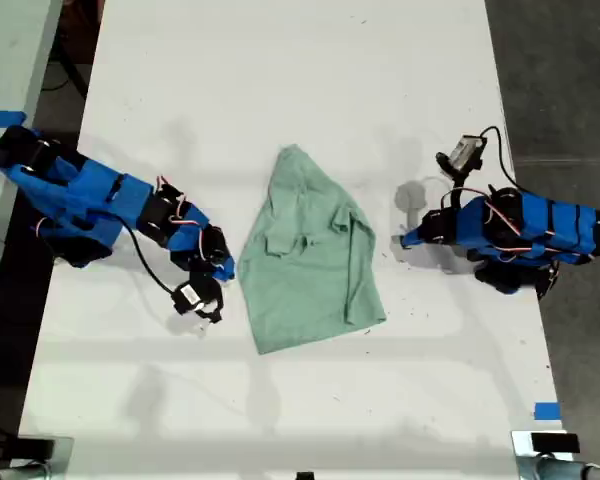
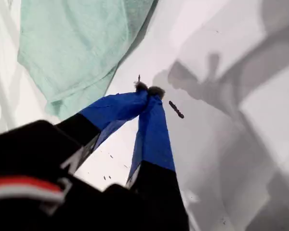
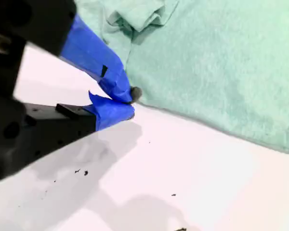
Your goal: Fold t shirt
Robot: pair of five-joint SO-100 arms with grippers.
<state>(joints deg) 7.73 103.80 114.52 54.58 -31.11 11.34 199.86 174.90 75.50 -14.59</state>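
Closed jaws, my second gripper: blue fingers drawn together to a point, with nothing seen between them. The tips are at the edge of the t shirt; I cannot tell whether they touch it.
Closed jaws, my first gripper: tips meet and hold nothing, over bare table, with the t shirt a little off to one side.
T shirt: pale mint green, lying near the middle of the table, rumpled and partly folded over itself, narrow at the far end and wider at the near end.
Arms: my second gripper sits just beside the shirt on the exterior view's left. My first gripper is near the shirt on the exterior view's right.
Table: white, with dark specks.
Tape: a blue strip at the table edge, at the exterior view's lower right.
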